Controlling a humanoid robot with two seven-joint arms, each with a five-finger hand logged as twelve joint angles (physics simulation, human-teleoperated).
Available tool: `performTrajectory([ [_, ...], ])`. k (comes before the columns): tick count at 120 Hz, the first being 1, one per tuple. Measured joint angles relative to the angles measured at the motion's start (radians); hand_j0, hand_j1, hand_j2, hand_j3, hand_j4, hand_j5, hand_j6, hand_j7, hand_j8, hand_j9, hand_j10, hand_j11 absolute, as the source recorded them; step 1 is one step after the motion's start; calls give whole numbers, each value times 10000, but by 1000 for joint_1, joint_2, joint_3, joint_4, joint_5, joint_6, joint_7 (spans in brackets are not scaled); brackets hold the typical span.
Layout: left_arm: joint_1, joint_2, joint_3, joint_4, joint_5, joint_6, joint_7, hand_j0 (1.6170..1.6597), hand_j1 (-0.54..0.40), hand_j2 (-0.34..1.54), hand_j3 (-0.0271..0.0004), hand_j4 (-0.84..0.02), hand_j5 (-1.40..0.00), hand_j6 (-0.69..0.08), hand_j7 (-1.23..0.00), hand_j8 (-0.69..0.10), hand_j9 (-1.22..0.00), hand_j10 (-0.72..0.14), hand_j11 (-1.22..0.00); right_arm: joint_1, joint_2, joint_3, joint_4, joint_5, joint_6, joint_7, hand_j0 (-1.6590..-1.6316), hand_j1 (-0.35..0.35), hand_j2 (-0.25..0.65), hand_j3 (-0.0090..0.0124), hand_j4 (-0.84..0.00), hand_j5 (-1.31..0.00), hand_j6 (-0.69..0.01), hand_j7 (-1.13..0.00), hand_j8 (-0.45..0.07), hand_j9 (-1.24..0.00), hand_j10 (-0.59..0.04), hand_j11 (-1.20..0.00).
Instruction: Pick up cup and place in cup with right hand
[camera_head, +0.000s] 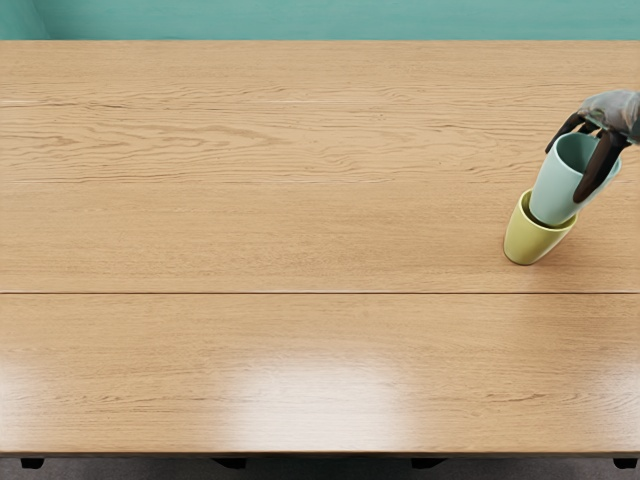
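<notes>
The right hand (567, 175) enters from the right edge of the head view, in the far part of the picture, with its grey back uppermost and its dark fingers (601, 166) directed downward. The fingers are closed on the light blue-green cup (553, 193), gripping it at the upper part. One thick dark digit lies along the outer wall on the picture's right side of this cup; other dark fingertips are at the far left side of its rim. Part of the grip is hidden behind the cup and the hand, so the contact of each finger cannot be told. The blue-green cup has its mouth upward and leans in the picture, with the rim farther right than the base. Its lower end is located in the mouth of the yellow-green cup (532, 244); the greater part of its body projects above that cup's rim. Whether the base of the upper cup bears on the inside of the lower cup cannot be told. The yellow-green cup rests on the wooden table (250, 230), mouth upward, near the table's right side as seen. A narrow dark seam (300, 293) runs across the tabletop from left to right, on the near side of both cups. A bright reflection (315, 400) shows on the near section of the tabletop. A teal wall (300, 18) is visible beyond the far edge.
</notes>
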Motion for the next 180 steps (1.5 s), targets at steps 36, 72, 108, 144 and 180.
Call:
performTrajectory([
  [36, 0, 0, 0, 1, 0, 0, 0, 16581, 3491, 4, 0, -7, 0, -10, 0, -9, 1, -7, 1, -15, 6, 6, -3, -1, -6, 0, -16522, 1105, -577, -3, -4367, -5685, -2560, -5712, -2418, -5885, -3821, -5963],
  [72, 0, 0, 0, 1, 0, 0, 0, 16581, 3491, 4, 0, -7, -1, -10, -1, -9, 0, -7, 0, -36, 9, 19, -12, -6, -4, 0, -16560, -1575, -102, 0, -1623, -2209, -862, -2161, -923, -2258, -1409, -2290],
  [108, 9, 0, -1, 2, 0, 0, 0, 16581, 3490, 3, 0, -5, -1, -7, 0, -6, 0, -4, 0, -37, 16, 32, -14, -3, 0, 0, -16576, -2786, -63, 0, -611, -800, -444, -787, -453, -811, -558, -818],
  [144, 94, 0, -7, 2, 0, 0, 0, 16581, 3490, 1, 0, -2, 0, -3, 0, -3, 0, -2, 0, -75, -1, 241, -17, 3, 55, 0, -16580, -3079, -52, 0, -368, -462, -338, -456, -334, -463, -352, -465],
  [180, 115, 0, -10, -2, 0, 0, 0, 16581, 3491, 2, 0, -5, -1, -7, -1, -6, 0, -4, 0, -224, 53, 619, 33, 121, 150, 0, -16580, -3137, -54, 0, -318, -392, -318, -388, -312, -391, -311, -391],
])
